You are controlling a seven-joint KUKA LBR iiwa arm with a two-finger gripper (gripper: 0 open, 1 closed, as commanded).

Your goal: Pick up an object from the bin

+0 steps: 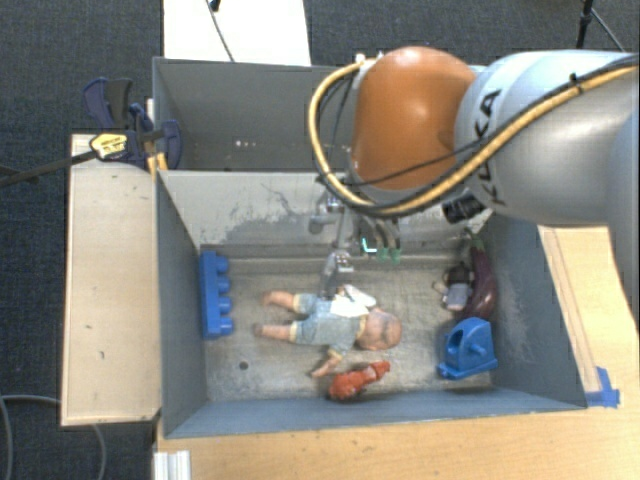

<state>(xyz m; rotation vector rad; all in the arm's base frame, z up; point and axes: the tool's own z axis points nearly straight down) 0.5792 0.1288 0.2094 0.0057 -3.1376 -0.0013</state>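
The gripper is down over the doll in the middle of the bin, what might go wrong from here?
First, the gripper sits by the doll's upper edge, not over its middle, so a grasp may catch only clothing and slip. Second, the doll lies stretched out; held off-centre it may tip and drop. Third, the small red figure lies close by the doll's head and may be dragged along.

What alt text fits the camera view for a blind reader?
The end effector hangs over a baby doll lying midway in the grey bin. Around it lie a blue block, a small red toy, a blue toy and a dark purple object.
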